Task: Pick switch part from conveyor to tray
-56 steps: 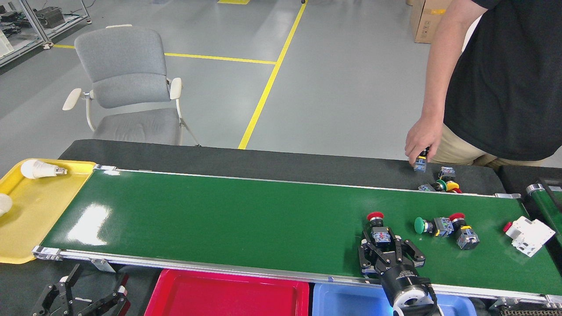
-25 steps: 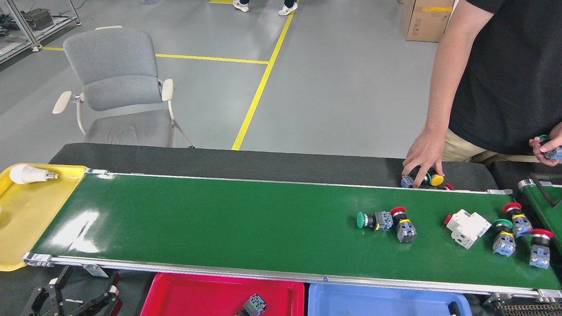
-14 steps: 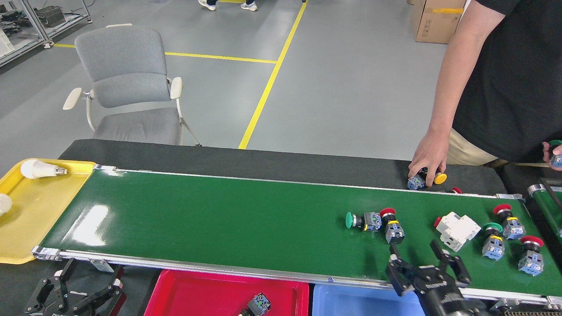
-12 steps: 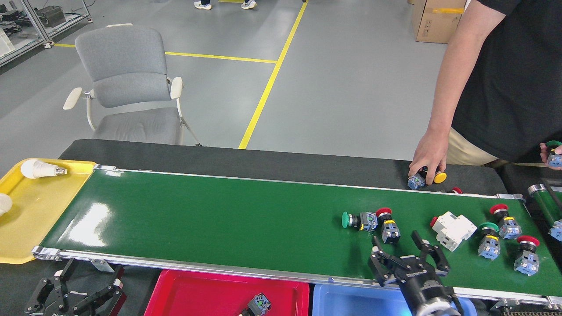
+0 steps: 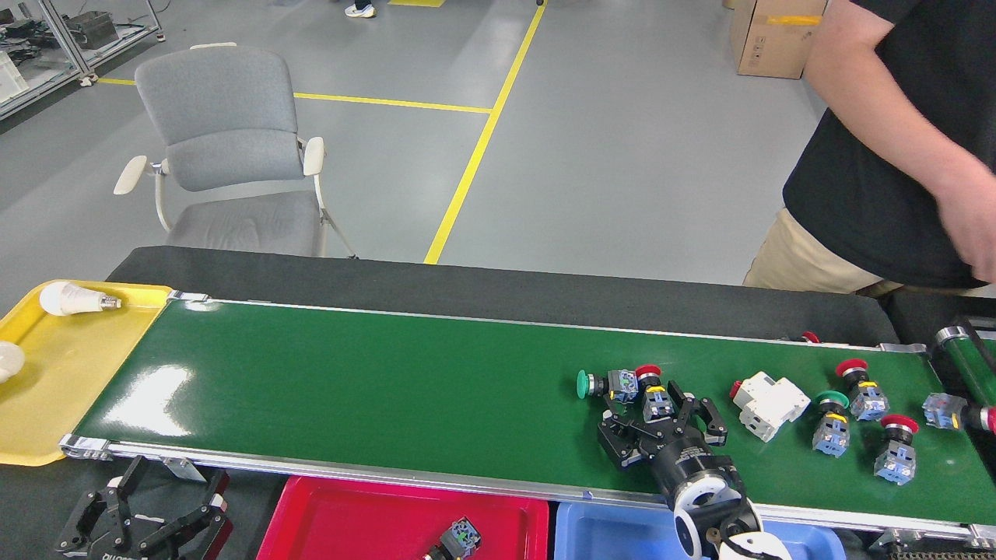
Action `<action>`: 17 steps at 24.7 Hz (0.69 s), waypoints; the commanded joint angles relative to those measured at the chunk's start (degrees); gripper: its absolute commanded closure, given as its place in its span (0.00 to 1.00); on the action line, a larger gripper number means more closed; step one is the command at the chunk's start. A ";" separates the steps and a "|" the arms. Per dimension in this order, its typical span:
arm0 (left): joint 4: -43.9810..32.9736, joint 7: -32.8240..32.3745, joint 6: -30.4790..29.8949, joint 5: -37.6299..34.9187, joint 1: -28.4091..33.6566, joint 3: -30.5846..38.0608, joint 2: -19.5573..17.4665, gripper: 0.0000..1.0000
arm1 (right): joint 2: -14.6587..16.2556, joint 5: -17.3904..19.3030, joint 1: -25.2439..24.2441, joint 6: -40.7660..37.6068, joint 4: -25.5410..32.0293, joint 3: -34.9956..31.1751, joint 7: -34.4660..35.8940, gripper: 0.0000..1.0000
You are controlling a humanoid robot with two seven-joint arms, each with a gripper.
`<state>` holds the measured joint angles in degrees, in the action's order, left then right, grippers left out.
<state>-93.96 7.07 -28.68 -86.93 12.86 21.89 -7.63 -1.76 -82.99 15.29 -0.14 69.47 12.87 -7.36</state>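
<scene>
Head view: one switch part (image 5: 459, 538) lies in the red tray (image 5: 350, 513); the right gripper (image 5: 661, 420), spread wide, straddles a red-capped pushbutton switch (image 5: 654, 393) (several more wait) on the conveyor (image 5: 350, 389).

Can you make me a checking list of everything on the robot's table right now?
Surface: conveyor, green belt, glossy.
Job's things: red-capped switch part between the right tool's fingers; green-capped switch part touching it; four more at right; one switch part in the red tray.
Clutter: white breaker on the belt; bulb in the yellow tray.
Grippers: right tool open around the switch; left tool open, off the belt.
Cables: a black one at the right arm's wrist.
Surroundings: grey chair, a person, cardboard box.
</scene>
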 commanded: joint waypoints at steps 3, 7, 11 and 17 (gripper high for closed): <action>-0.79 0.31 0.11 -0.08 -0.99 -0.18 -0.46 0.00 | 0.17 0.29 2.12 2.96 -1.70 3.13 0.15 0.74; -0.61 0.31 0.20 -0.17 -0.99 -0.09 -0.46 0.00 | 0.17 0.55 1.85 2.61 -1.17 3.21 0.77 0.96; -0.70 0.31 0.29 -0.17 -0.99 -0.09 -0.54 0.00 | 0.09 0.46 0.27 2.17 2.25 4.00 1.38 0.98; -0.70 0.31 0.29 -0.08 -0.99 -0.09 -0.54 0.00 | 0.17 0.20 -6.67 2.17 14.91 13.06 1.29 0.98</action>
<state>-93.99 7.22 -28.65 -87.00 12.34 21.62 -7.63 -1.73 -82.68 8.70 2.05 81.83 24.38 -6.54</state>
